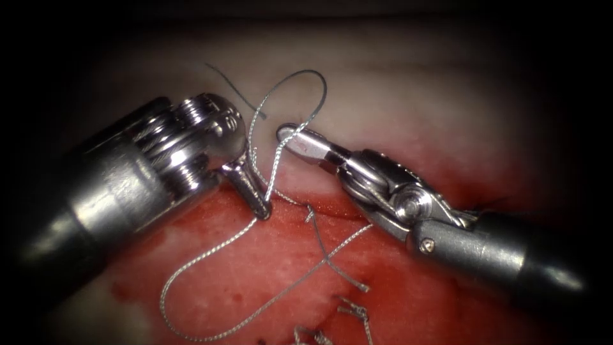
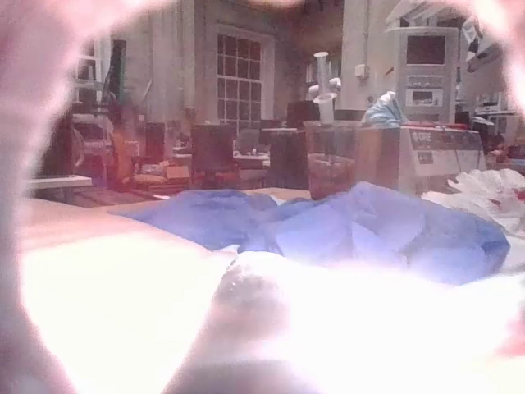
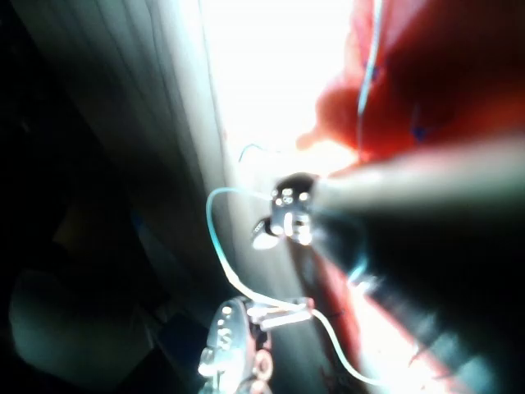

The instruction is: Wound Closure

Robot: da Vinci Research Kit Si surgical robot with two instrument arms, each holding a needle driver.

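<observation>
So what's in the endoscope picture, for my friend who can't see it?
Two metal tools meet over red, wet tissue. The left tool grips the thread, which loops over the right tool's jaws and curls over the tissue. Short cut thread ends lie below.

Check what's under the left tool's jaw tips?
The left tool has its jaws shut on the thread, tips down at the cut in the red-stained tissue. Whatever lies directly beneath the tips is covered. The right tool has thread looped over its jaws.
</observation>
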